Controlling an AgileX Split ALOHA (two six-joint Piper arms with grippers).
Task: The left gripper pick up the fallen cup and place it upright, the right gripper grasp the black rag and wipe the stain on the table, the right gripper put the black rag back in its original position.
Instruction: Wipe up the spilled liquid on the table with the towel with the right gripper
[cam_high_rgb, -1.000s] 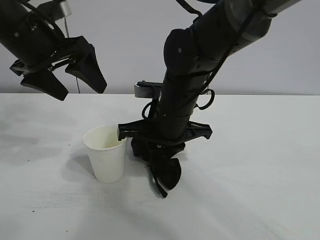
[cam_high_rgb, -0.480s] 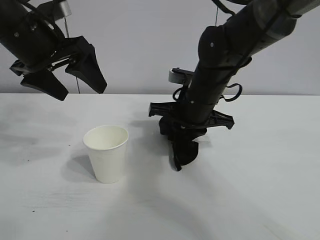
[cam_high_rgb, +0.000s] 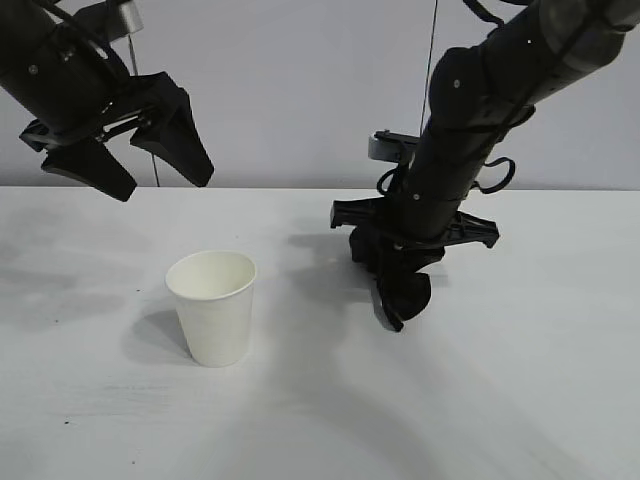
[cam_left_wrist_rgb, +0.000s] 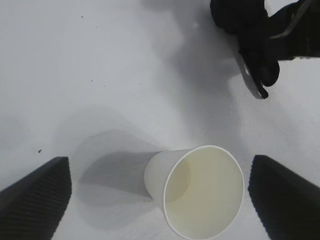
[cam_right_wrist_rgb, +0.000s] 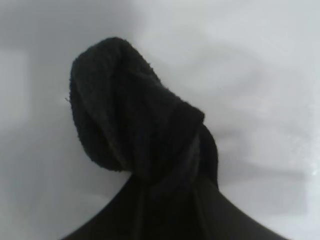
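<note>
Cup (cam_high_rgb: 212, 307) stands upright; left claw (cam_high_rgb: 128, 158) gapes at ten o'clock; right claw (cam_high_rgb: 402, 290) clenches the black rag (cam_right_wrist_rgb: 131, 131), no stain visible, return pending.

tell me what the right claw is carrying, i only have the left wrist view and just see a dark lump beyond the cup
Observer: The right gripper is shut on a bunched black rag; the right wrist view shows the terry cloth close up.
Operator: is the rag on the table
Observer: From the exterior view its lower end hangs at the table; contact is unclear.
Operator: where's my own gripper
Observer: The left gripper hangs open, above and behind the upright cup.
</note>
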